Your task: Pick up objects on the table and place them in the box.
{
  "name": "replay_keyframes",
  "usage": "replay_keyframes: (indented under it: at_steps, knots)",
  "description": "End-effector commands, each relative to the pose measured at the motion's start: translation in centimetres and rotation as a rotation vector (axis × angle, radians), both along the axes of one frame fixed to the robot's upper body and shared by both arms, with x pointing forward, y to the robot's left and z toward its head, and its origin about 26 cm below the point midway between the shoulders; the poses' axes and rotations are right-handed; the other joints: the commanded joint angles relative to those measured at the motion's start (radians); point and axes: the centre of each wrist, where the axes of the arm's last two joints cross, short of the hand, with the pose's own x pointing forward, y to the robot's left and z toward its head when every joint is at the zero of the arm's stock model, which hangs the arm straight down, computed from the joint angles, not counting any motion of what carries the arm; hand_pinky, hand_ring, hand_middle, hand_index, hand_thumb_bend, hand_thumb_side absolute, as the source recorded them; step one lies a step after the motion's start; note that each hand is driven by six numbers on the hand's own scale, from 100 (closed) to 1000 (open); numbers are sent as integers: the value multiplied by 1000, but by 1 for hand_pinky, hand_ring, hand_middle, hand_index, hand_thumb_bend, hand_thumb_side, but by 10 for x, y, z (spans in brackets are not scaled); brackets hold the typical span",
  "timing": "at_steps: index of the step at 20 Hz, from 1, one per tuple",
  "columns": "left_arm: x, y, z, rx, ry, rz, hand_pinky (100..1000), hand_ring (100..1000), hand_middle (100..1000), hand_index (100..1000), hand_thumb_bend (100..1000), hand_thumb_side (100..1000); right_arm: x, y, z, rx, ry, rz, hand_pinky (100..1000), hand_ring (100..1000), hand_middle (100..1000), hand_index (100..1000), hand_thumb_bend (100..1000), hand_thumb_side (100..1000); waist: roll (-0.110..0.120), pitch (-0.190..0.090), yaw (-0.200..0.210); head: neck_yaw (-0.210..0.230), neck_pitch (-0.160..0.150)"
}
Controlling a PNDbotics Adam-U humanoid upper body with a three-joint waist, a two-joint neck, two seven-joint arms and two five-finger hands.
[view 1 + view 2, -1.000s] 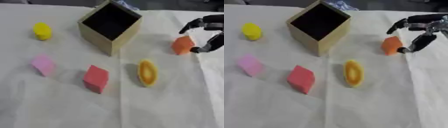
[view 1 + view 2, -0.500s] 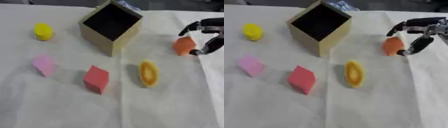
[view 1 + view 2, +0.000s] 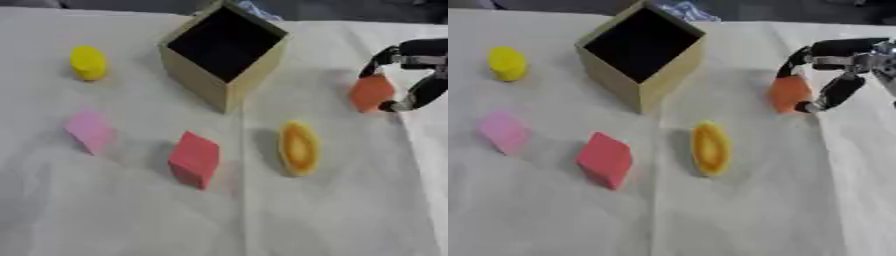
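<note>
Left eye view. Box (image 3: 223, 52), tan with a dark open top, is standing at the far middle of the white-covered table (image 3: 350, 220), one corner pointing toward the camera. A yellow rounded object (image 3: 87, 62) is lying well to its left. A pink block (image 3: 89, 130) and a red block (image 3: 194, 159) are resting nearer the camera, apart from each other, and a yellow-orange oval object (image 3: 299, 148) is lying to the right of the red block. At the right edge the right hand (image 3: 411, 62) is reaching in, its fingers curling round an orange object (image 3: 372, 93): one finger is touching the object's top and another is pressing its right side. The orange object is sitting well to the right of the box, outside it; it is touching the cloth.

Right eye view. The same layout is appearing shifted leftward. More of the right hand is showing here, with dark fingers arching over and beside the orange object, pinching it between them. The left hand is showing in neither view.
</note>
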Motion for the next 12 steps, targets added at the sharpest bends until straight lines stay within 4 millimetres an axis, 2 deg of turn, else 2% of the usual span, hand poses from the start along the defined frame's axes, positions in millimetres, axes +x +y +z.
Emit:
replay_keyframes:
  at_steps: [1,4,8,12]
  knots:
    - [-1,0,7,10,-24,-11,847,631,724,830,219,852,-1,-6,14,-6,-50,-19,889,826,638,755,409,100,0,-18,1,0,-12]
    - [-1,0,7,10,-24,-12,847,631,724,830,219,853,1,-5,12,2,-69,-22,880,795,595,715,404,100,0,-19,2,0,-12]
    - [-1,0,7,10,-24,-12,847,631,724,829,219,852,1,-2,13,24,-106,-19,874,776,558,682,323,100,-1,-22,2,1,-10]
    - [-1,0,7,10,-24,-10,848,632,725,829,219,850,-4,14,32,57,-170,40,875,773,552,684,281,100,-3,-27,0,0,-6]
